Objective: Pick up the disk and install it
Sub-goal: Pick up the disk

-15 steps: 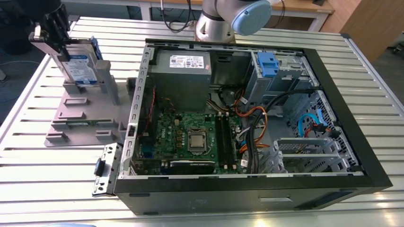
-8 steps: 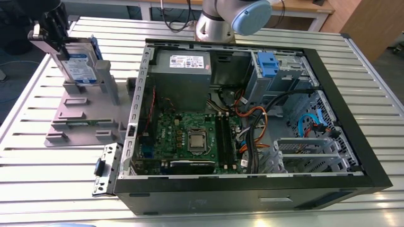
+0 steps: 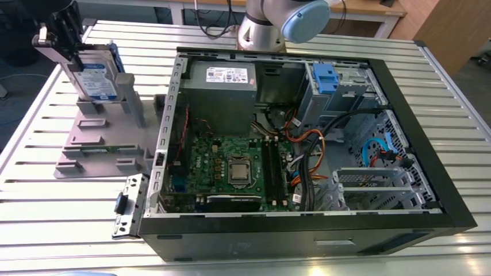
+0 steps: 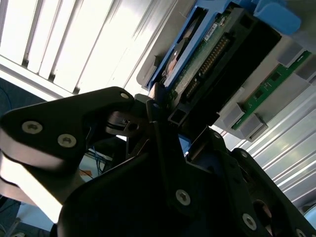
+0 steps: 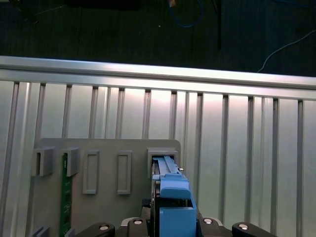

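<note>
On a grey fixture point(image 3: 92, 144) just outside the case point(image 3: 429, 190), at the exterior view's left, the disk point(image 3: 96, 77) stands on edge in a slot. The gripper point(image 4: 175, 116) reaches down from above and is clenched on the disk's upper end. The arm point(image 3: 268, 23) rises behind the case. Inside the case lie a grey box point(image 3: 222, 86), a green board point(image 3: 230, 167) and a blue clip point(image 3: 326, 77). The case's left wall stands between them and the fixture.

gripper point(image 3: 69, 40) | pointing down | jaws clamped on disk point(image 3: 96, 77)
</note>
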### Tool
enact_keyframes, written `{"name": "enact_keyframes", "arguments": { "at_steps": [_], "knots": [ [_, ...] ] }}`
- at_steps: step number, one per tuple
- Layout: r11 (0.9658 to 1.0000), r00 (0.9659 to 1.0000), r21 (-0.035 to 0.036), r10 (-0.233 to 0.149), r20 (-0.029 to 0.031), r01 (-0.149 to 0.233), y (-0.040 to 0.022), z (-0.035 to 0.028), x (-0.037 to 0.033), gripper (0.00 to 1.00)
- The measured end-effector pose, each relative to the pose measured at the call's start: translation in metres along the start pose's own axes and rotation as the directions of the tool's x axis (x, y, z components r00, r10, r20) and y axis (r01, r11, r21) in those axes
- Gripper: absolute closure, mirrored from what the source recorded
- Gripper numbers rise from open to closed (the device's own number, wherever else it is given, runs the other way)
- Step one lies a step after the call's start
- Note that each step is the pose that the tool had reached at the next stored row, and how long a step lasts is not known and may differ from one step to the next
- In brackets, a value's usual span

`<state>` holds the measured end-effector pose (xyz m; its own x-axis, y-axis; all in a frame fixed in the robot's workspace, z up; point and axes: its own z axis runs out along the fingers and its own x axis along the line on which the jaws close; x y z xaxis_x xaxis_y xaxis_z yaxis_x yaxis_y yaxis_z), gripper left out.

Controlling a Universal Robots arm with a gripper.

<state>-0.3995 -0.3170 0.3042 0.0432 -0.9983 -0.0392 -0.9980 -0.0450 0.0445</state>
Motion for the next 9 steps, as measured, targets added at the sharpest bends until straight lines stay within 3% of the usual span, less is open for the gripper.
{"name": "enact_keyframes", "arguments": {
  "at_steps": [9],
  "knots": [
    [1.0000, 1.0000, 0.0000, 0.000, 0.0000, 0.000, 0.0002, -0.0042, -0.0002, 0.63]
  ]
}}
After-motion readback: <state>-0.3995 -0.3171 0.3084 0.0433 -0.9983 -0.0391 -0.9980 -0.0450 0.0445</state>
